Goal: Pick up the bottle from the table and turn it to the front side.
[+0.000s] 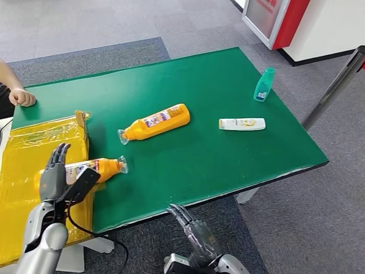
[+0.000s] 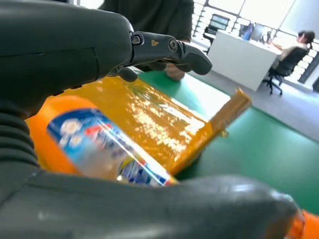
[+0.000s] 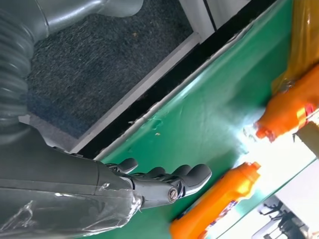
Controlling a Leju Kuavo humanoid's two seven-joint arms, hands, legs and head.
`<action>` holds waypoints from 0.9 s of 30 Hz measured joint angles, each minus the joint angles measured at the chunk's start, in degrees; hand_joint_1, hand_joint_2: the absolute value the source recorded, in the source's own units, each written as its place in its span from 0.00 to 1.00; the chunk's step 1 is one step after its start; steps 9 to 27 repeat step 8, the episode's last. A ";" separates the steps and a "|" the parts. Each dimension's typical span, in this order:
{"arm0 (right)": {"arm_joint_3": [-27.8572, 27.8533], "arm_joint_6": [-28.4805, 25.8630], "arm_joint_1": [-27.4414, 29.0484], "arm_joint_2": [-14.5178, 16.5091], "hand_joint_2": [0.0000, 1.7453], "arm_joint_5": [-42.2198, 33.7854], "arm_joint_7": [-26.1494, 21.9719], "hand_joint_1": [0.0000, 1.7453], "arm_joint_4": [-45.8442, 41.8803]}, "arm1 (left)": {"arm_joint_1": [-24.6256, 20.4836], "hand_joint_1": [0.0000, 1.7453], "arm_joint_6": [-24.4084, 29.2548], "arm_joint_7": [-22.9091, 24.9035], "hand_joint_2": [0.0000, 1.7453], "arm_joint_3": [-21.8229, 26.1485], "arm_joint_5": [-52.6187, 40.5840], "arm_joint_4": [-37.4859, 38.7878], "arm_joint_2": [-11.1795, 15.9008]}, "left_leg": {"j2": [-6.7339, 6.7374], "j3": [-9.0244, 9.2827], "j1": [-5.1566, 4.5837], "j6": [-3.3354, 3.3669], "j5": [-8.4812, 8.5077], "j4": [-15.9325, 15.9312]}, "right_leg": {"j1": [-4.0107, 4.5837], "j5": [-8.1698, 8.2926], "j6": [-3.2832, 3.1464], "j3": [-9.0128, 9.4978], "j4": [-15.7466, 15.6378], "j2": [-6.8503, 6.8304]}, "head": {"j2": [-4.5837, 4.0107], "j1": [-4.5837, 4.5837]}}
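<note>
Orange plastic bottle with a printed label and clear-wrapped cap (image 1: 97, 168): lies on its side at the lower left of the head view, base toward the yellow film-wrapped box (image 1: 25, 171), cap pointing right over the green table top (image 1: 215, 160).

My left hand (image 1: 53, 174): fingers raised and spread around the bottle's base end; in the left wrist view the bottle sits between thumb and fingers (image 2: 169, 50), but I cannot tell whether they grip it yet.

My right hand (image 1: 191, 228): bottom centre of the head view, below the table's near edge, fingers apart, holding nothing.

Second orange bottle (image 1: 155, 122): centre of frame, on its side, apart from the first.

White tube (image 1: 242, 124) and teal bottle (image 1: 264, 84): upper right.

A person's hand (image 1: 21, 97): far left edge, resting on the table.

Handling advice, my judgement: close around the thick body rather than the slippery wrapped neck, lift clear of the box, then roll the wrist until the label faces front.
</note>
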 joint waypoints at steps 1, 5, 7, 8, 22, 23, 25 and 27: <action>-0.10 -0.13 0.15 -0.04 1.00 0.06 0.06 0.00 -0.13 | 0.61 0.00 0.17 0.00 0.00 0.36 0.08 -1.20 0.11 | 0.00 0.00 0.00 0.00 -0.01 0.00 | 0.00 -0.01 0.00 0.00 0.00 0.00 | 0.00 0.00; -0.37 -0.28 0.51 -0.10 1.00 0.19 0.11 0.00 -0.41 | 2.06 0.00 0.36 0.00 0.00 1.22 0.40 -4.29 0.47 | 0.00 0.00 0.00 0.00 -0.01 0.00 | 0.00 -0.01 0.00 0.02 0.00 0.00 | 0.00 -0.01; -0.49 -0.31 0.67 -0.11 1.00 0.20 0.10 0.00 -0.55 | 2.42 0.00 0.37 0.00 0.00 1.37 0.42 -5.15 0.56 | 0.00 0.00 0.00 0.00 -0.01 0.00 | 0.00 -0.01 0.00 0.03 0.00 0.00 | 0.00 -0.01; -0.53 -0.31 0.73 -0.11 1.00 0.20 0.10 0.00 -0.60 | 2.50 0.00 0.38 0.00 0.00 1.40 0.42 -5.33 0.58 | 0.00 0.01 0.00 0.00 -0.01 0.00 | 0.00 0.00 0.00 0.03 0.00 0.00 | 0.00 -0.01; -0.53 -0.31 0.73 -0.11 1.00 0.20 0.10 0.00 -0.60 | 2.50 0.00 0.38 0.00 0.00 1.40 0.42 -5.33 0.58 | 0.00 0.01 0.00 0.00 -0.01 0.00 | 0.00 0.00 0.00 0.03 0.00 0.00 | 0.00 -0.01; -0.53 -0.31 0.73 -0.11 1.00 0.20 0.10 0.00 -0.60 | 2.50 0.00 0.38 0.00 0.00 1.40 0.42 -5.33 0.58 | 0.00 0.01 0.00 0.00 -0.01 0.00 | 0.00 0.00 0.00 0.03 0.00 0.00 | 0.00 -0.01; -0.53 -0.31 0.73 -0.11 1.00 0.20 0.10 0.00 -0.60 | 2.50 0.00 0.38 0.00 0.00 1.40 0.42 -5.33 0.58 | 0.00 0.01 0.00 0.00 -0.01 0.00 | 0.00 0.00 0.00 0.03 0.00 0.00 | 0.00 -0.01; -0.53 -0.31 0.73 -0.11 1.00 0.20 0.10 0.00 -0.60 | 2.50 0.00 0.38 0.00 0.00 1.40 0.42 -5.33 0.58 | 0.00 0.01 0.00 0.00 -0.01 0.00 | 0.00 0.00 0.00 0.03 0.00 0.00 | 0.00 -0.01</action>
